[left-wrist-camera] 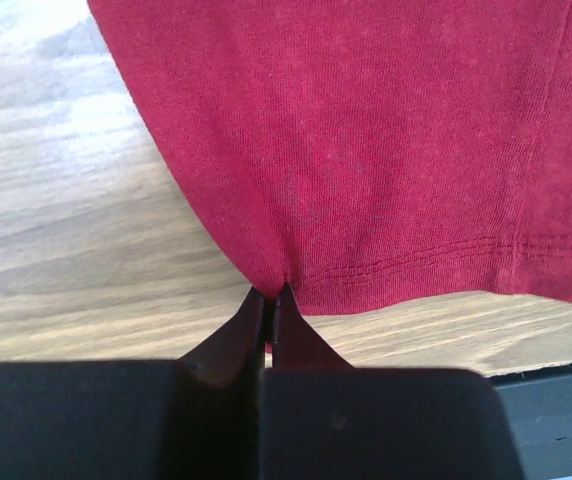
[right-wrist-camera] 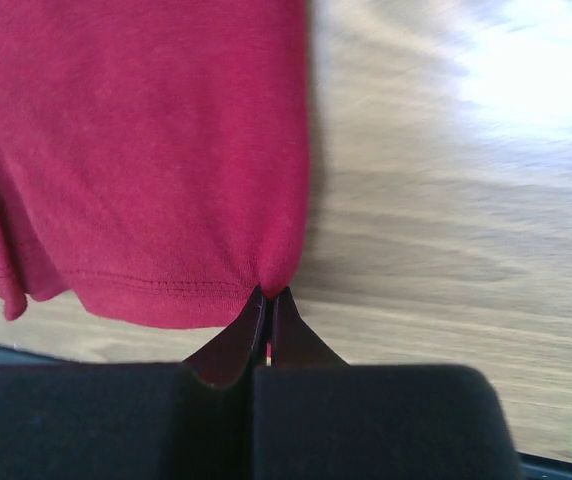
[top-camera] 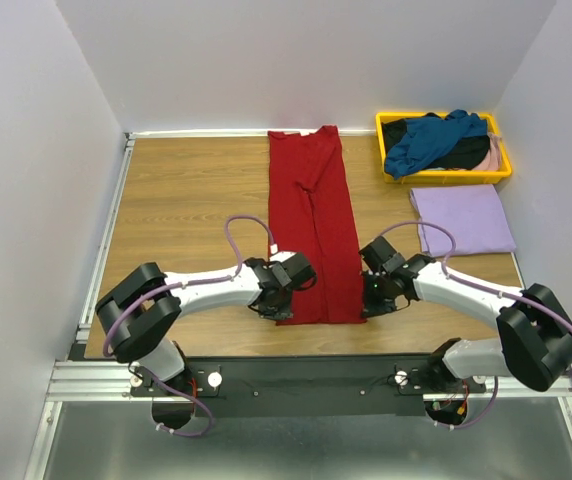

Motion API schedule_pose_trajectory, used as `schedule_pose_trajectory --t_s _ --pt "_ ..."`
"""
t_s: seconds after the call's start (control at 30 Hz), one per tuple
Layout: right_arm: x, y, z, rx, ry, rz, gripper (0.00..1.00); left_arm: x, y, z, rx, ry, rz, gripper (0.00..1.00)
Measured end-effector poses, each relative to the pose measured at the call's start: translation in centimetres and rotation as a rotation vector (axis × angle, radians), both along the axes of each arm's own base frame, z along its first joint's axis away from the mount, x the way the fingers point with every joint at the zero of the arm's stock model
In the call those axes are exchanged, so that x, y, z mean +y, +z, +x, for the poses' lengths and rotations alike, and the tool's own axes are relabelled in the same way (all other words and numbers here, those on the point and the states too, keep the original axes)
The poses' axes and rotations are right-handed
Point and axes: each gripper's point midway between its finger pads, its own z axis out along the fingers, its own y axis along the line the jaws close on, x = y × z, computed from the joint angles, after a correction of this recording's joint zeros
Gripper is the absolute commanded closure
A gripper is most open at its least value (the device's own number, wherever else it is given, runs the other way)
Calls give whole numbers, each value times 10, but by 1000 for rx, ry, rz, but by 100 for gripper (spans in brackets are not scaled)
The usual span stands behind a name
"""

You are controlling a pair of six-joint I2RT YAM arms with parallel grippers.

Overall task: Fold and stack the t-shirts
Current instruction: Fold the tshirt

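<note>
Hem corners of dark red t-shirt pinched tight: L gripper near-left corner, R gripper near-right.

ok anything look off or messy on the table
Nothing spilled or damaged. The dark red t-shirt lies flat, with the left gripper and right gripper shut on its near hem corners. Only untidy spot: unfolded shirts heaped in the yellow tray.
</note>
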Motion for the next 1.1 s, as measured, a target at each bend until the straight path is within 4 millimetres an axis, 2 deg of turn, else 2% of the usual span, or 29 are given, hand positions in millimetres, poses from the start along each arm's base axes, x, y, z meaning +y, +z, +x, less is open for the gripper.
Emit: schedule_pose_trajectory --t_s 0.1,0.17,0.27,0.4,0.47,0.53,0.63,0.73,0.83,0.87,0.9,0.97,1.0,1.03,1.1 --pt "8 0 -11 17 43 8 99 -1 0 -10 0 -16 2 100" --pt "13 0 -21 32 78 10 99 -1 0 -23 6 -41 4 100" --pt "23 0 -54 81 149 18 99 0 -1 -57 36 -102 1 100" --pt "30 5 -105 171 218 51 99 14 0 -118 129 -195 20 100" --pt "28 10 -118 192 218 69 99 21 2 -136 169 -213 32 100" --pt "29 18 -118 184 191 86 99 26 8 -141 182 -200 25 100" --pt "32 28 -107 138 160 78 99 22 21 -123 152 -133 -38 100" --pt "44 42 -79 66 129 37 99 18 30 -83 91 -36 -92 100" --pt "58 60 -35 -43 92 10 99 18 39 -38 -6 39 -114 100" --pt "61 67 -14 -87 72 -2 99 20 44 -20 -47 63 -114 100" --pt "60 70 -3 -111 62 -11 99 19 49 -6 -87 76 -115 100" --pt "56 82 37 -192 22 -37 99 19 61 29 -181 97 -111 100" --pt "55 84 44 -206 20 -44 99 20 66 44 -218 111 -109 100" --pt "51 89 64 -240 0 -56 99 22 72 62 -266 121 -99 100" --pt "44 94 90 -278 -25 -79 99 26 80 86 -323 148 -85 100"
